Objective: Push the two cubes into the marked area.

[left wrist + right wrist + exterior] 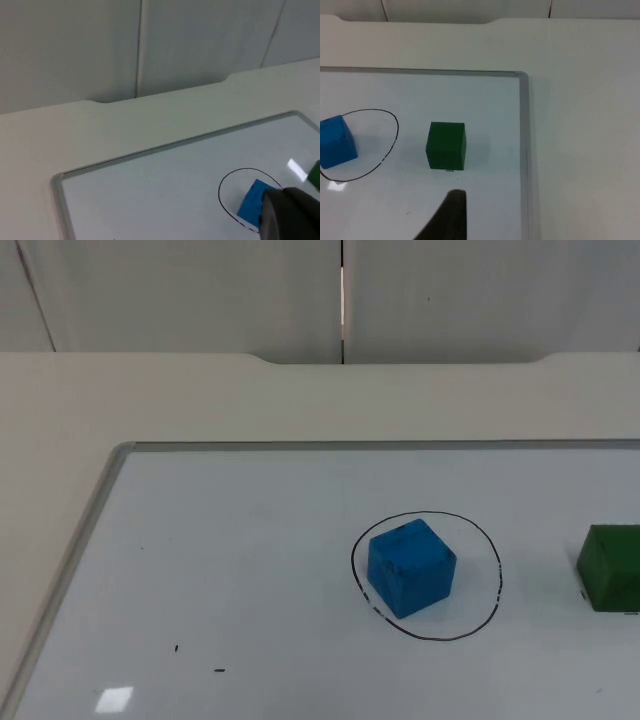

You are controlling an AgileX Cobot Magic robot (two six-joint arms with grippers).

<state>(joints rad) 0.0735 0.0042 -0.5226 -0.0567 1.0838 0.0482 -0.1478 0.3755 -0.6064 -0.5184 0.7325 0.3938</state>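
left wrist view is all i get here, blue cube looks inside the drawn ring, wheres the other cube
Observer: The green cube sits outside the ring, on the whiteboard, beside the ring's right side.
Operator: touching the line or apart
Observer: Apart; bare board shows between them in the right wrist view.
Operator: is the blue one fully in
Observer: From the top view, the blue cube sits left of centre, close to the line.

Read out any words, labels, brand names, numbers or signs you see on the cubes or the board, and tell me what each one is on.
There is no readable text.
Blue cube: no lettering.
Green cube: no lettering.
Whiteboard: a hand-drawn black circle and small dark pen marks, not letters or numbers.
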